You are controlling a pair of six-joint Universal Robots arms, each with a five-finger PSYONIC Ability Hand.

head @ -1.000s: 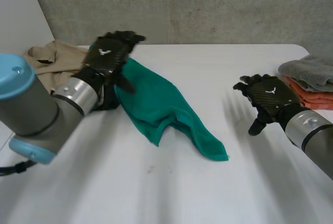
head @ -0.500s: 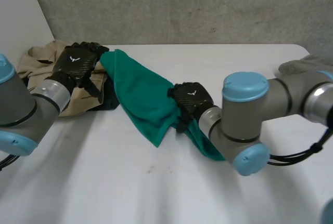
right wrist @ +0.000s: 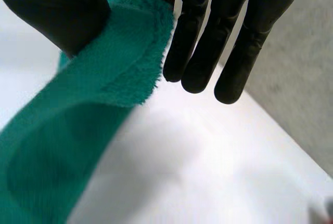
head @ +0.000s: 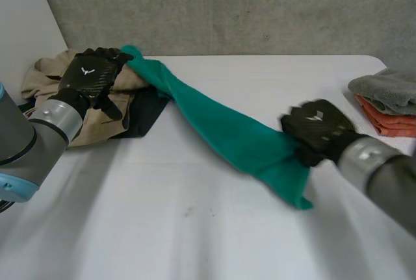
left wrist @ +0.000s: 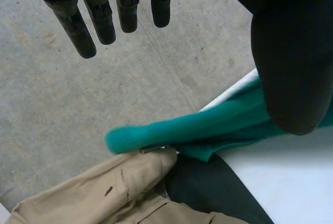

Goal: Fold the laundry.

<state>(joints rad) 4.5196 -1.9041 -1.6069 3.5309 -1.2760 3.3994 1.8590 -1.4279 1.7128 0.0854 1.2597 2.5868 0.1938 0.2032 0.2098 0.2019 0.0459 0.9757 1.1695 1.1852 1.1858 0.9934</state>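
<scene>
Head view: a white table (head: 195, 228) stands before a concrete wall (head: 260, 7). A green towel (head: 227, 130) lies across the table in one long slanted band. Its far end rests on a beige garment (head: 45, 75), and a black garment (head: 146, 114) lies just beside that end. The left hand (head: 91, 75) is over the beige garment, touching the towel's far end or just beside it. The right hand (head: 318, 127) is curled round the towel near its near end. A short tail of towel lies past that hand. A grey cloth (head: 387, 88) on an orange cloth (head: 387, 119) sits well apart from the towel, beyond the right hand.

Left wrist view: the fingers (left wrist: 78, 26) are straight and spread from the thumb, holding nothing. The towel (left wrist: 208, 130) runs past the thumb. Its tip lies on the beige garment (left wrist: 104, 193), with the black garment (left wrist: 213, 187) under its edge.

Right wrist view: the towel (right wrist: 104, 89) passes between the thumb and fingers (right wrist: 197, 52). The thumb presses on it, so the hand grips the towel. The towel hangs above the table (right wrist: 208, 172).
</scene>
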